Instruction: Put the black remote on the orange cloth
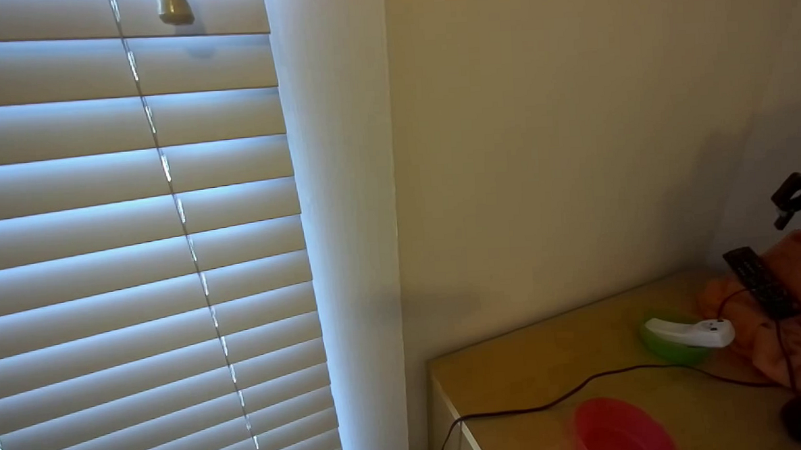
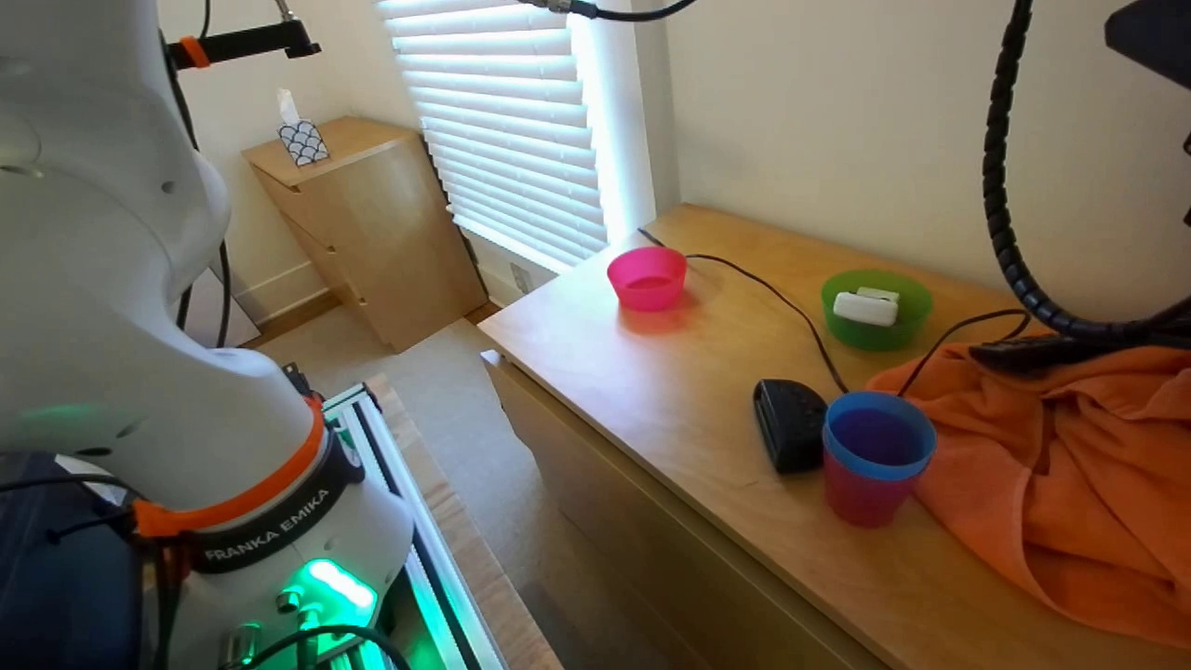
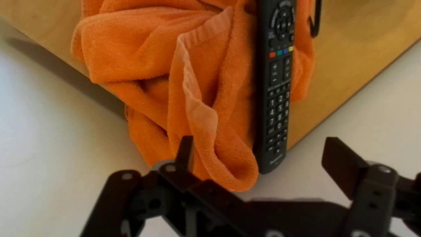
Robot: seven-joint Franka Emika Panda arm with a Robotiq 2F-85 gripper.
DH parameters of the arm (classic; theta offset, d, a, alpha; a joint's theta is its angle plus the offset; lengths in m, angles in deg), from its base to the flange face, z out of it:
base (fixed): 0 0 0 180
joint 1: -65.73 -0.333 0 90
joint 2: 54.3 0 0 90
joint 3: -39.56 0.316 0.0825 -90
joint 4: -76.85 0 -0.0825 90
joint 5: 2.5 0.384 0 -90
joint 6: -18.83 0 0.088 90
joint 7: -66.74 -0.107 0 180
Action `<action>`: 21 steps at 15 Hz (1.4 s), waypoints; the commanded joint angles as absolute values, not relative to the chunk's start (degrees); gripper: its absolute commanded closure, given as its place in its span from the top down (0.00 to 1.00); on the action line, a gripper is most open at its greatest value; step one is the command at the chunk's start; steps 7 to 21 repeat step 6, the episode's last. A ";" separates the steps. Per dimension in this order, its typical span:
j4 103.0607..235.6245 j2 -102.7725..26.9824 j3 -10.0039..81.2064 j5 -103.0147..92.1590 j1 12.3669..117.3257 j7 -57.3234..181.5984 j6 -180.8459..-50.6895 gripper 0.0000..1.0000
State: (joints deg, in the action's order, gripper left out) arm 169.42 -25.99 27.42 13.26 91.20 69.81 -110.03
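A: Claw [image 3: 259, 148] state?
B: Jaws wide apart, nothing held, clear of the remote [image 3: 274, 85]
A: And the remote?
B: On the cloth [image 3: 148, 42], along its right side in the wrist view; cloth on the worktop [image 2: 689, 391], right of the green bowl [image 2: 879, 338] in both exterior views

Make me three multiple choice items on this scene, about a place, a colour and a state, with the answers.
1. What does the black Panasonic remote lie on? A) tissue box; B) orange towel; C) blue cup.
2. What colour is the bowl holding the white object? A) green; B) pink; C) blue.
3. How is the hand? A) shut on the remote; B) fully shut; C) open.

1 B: it lies over the towel's folds.
2 A: both exterior views show a green bowl.
3 C: the wrist view shows its jaws wide apart.
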 commanded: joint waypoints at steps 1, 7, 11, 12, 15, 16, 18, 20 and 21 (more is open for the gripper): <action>175.94 -32.55 31.08 23.27 96.65 81.95 -110.23 1.00; 175.81 -33.54 29.54 31.36 97.79 90.04 -109.69 1.00; 175.81 -33.54 29.54 31.36 97.79 90.04 -109.69 1.00; 175.81 -33.54 29.54 31.36 97.79 90.04 -109.69 1.00; 175.81 -33.54 29.54 31.36 97.79 90.04 -109.69 1.00; 175.81 -33.54 29.54 31.36 97.79 90.04 -109.69 1.00; 175.81 -33.54 29.54 31.36 97.79 90.04 -109.69 1.00; 175.81 -33.54 29.54 31.36 97.79 90.04 -109.69 1.00; 175.81 -33.54 29.54 31.36 97.79 90.04 -109.69 1.00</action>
